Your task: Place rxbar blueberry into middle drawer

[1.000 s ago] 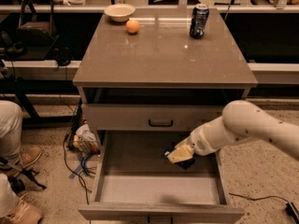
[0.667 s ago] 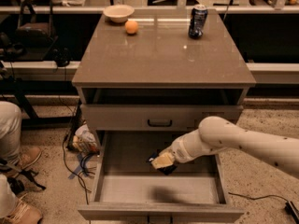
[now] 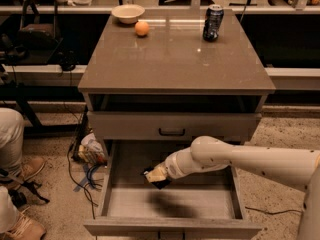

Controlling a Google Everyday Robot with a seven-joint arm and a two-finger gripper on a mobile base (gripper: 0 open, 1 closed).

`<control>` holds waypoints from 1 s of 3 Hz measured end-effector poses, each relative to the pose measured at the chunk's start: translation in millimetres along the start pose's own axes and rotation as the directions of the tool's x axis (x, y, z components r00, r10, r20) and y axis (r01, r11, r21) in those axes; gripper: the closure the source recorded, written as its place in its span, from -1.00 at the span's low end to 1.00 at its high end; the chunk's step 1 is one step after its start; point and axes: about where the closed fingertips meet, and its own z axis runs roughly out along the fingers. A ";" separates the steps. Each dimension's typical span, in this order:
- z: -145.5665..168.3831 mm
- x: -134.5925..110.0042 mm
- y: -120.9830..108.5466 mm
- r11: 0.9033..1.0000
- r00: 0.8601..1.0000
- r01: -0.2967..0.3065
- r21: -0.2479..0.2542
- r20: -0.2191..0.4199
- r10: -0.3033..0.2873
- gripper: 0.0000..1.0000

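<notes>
The middle drawer (image 3: pixel 115 204) is pulled out below the cabinet top, pale grey with a bare floor. My white arm reaches in from the right, and my gripper (image 3: pixel 156 176) hangs a little above the drawer floor, left of its middle. A small dark object (image 3: pixel 161 184), seemingly the rxbar blueberry, shows at the fingertips; most of it is hidden by the gripper. A shadow lies on the drawer floor beneath it.
The upper drawer front (image 3: pixel 171 126) with a black handle is closed. On the cabinet top stand a dark blue can (image 3: pixel 213 22), an orange (image 3: pixel 142 28) and a pale bowl (image 3: pixel 128 13). A person's legs and shoes (image 3: pixel 15 164) and cables are at the left.
My arm and gripper have moved left across the open drawer, from its right side to left of the middle, carrying the dark object along.
</notes>
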 end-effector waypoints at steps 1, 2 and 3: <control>28.5 1.2 2.6 1.000 1.000 -0.014 -0.002 0.013 0.014 -0.42; 48.3 5.0 1.7 1.000 1.000 -0.023 0.006 0.019 0.022 -0.99; 43.6 9.2 -10.3 0.999 0.999 -0.036 0.033 0.030 0.036 -1.00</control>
